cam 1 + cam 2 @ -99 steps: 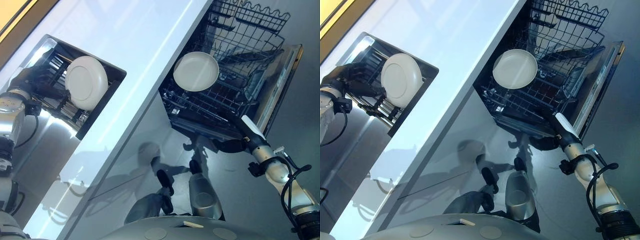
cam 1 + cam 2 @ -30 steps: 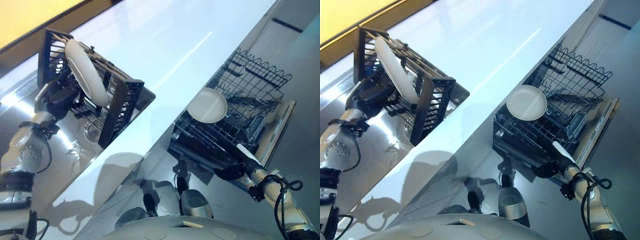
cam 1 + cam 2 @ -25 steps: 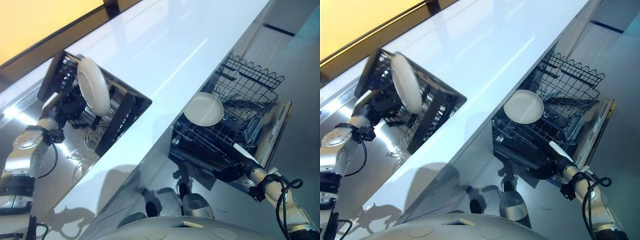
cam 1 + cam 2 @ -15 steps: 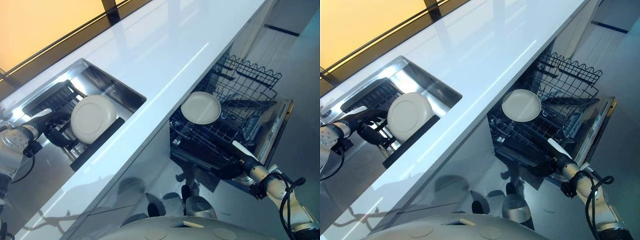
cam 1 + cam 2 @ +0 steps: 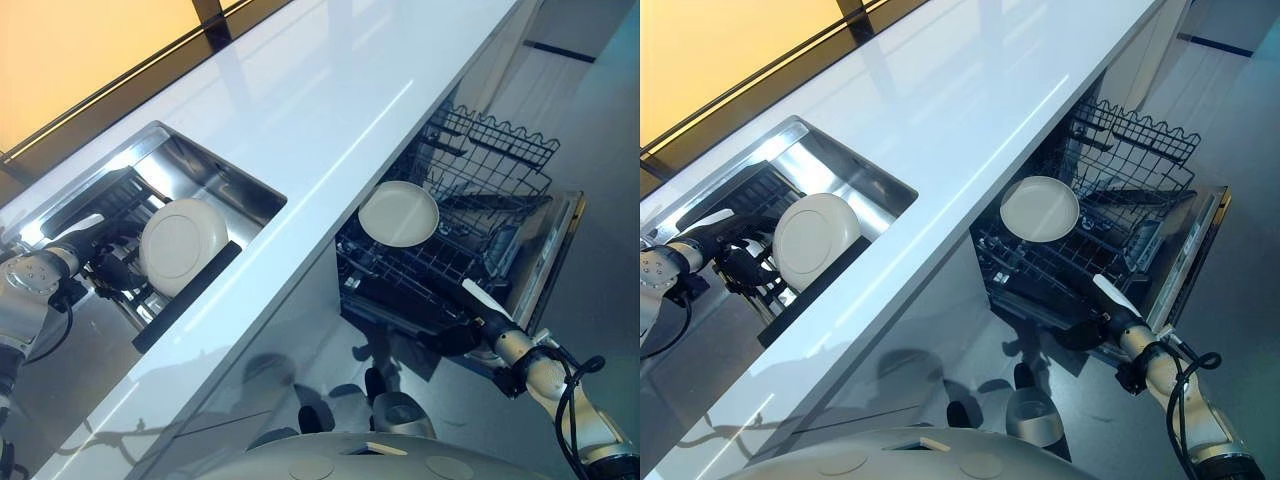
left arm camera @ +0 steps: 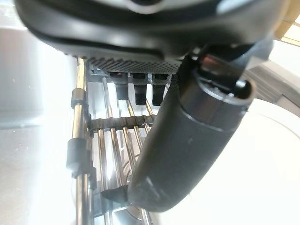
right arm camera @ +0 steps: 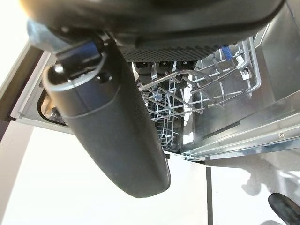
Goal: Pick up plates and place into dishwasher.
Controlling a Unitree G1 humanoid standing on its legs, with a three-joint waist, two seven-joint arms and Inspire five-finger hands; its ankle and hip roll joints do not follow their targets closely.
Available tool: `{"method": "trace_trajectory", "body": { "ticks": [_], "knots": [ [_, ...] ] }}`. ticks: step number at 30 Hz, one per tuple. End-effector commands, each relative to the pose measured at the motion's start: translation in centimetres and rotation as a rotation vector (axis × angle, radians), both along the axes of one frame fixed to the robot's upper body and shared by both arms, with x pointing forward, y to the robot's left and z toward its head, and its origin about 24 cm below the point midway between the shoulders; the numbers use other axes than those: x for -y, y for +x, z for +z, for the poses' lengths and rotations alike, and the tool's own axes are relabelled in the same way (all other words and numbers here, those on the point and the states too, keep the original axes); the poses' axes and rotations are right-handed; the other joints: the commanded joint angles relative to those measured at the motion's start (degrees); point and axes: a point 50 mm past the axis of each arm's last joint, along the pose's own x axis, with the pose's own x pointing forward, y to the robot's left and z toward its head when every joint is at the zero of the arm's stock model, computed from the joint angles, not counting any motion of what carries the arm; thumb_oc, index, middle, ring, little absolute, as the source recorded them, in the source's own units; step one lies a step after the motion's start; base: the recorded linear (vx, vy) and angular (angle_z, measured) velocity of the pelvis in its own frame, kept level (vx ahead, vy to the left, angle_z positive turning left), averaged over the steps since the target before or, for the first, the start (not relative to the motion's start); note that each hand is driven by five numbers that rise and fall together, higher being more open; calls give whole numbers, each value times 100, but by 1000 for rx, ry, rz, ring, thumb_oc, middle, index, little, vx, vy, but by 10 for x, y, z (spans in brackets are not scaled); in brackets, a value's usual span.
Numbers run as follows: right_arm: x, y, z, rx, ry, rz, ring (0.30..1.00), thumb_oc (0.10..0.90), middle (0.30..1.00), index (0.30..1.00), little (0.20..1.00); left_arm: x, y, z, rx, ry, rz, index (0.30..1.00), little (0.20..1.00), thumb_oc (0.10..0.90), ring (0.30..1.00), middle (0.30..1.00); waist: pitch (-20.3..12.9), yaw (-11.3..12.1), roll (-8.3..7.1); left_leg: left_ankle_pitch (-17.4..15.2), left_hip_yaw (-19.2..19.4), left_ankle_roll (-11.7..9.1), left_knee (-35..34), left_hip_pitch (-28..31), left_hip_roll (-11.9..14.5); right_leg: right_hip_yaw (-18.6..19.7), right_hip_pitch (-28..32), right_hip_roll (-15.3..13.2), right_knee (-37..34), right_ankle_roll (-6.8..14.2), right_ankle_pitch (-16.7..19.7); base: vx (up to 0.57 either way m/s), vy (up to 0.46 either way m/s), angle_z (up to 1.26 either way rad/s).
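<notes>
While the left hand is open beside a white plate in the sink rack, the right hand's fingers cannot be told.

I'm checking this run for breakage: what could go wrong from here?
1. The plate stands on edge in the sink rack, with the left hand right beside it; a poor grasp might tip or drop it.
2. The right hand sits at the dishwasher's lower rack, where another plate stands; it might get knocked.
</notes>
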Motion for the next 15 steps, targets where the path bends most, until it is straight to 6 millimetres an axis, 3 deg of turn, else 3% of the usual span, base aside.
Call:
{"method": "trace_trajectory", "body": {
  "ticks": [1, 10, 15],
  "knots": [
    [-31, 13, 21, 123, 106, 129, 900, 800, 900, 900, 900, -27, 9, 79, 224, 234, 81, 900, 900, 800, 900, 900, -300, 14, -109, -466, -76, 164, 353, -327, -424, -13, -34, 169, 774, 550, -903, 3, -37, 0],
    [-39, 14, 15, 118, 116, 123, 900, 800, 900, 900, 900, -45, 9, 153, 548, 340, 210, 900, 900, 800, 900, 900, -355, 26, -89, -415, -102, 127, 271, -329, -397, -89, -16, 178, 765, 519, -936, 5, -44, 1],
    [-44, 17, 13, 116, 125, 123, 900, 800, 900, 900, 900, -47, 13, 170, 617, 361, 263, 900, 900, 800, 900, 900, -368, 31, -78, -395, -154, 117, 210, -328, -407, -104, -34, 175, 763, 517, -937, 8, -48, 10]
  ]
}}
